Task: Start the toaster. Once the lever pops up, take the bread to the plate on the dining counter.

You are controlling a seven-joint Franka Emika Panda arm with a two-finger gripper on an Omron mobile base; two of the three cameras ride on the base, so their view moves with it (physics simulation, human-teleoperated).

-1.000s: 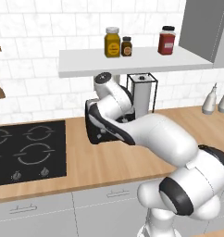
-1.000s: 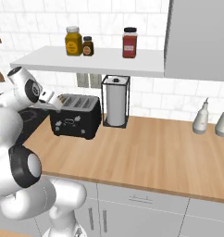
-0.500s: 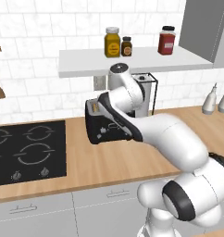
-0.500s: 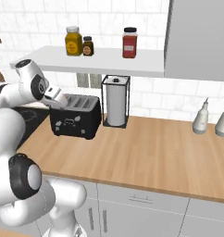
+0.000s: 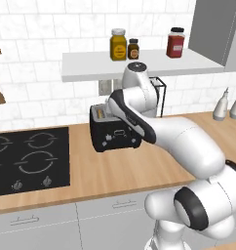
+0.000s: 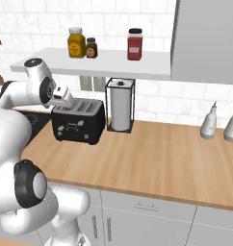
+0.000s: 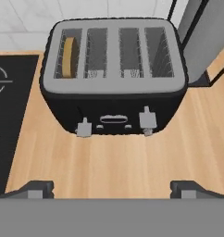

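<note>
My fingers [image 7: 36, 187] are spread wide, holding nothing. Past them stands the toaster [image 7: 115, 74]; the bread [image 7: 68, 56] sits in the slot beyond my left finger.

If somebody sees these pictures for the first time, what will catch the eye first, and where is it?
First comes the black toaster on the wood counter, between the black cooktop and the paper towel holder. One slice of bread stands in its end slot nearest the cooktop, and the other slots look empty. The open gripper hangs above the toaster's front, and three jars stand on the white shelf above.
</note>
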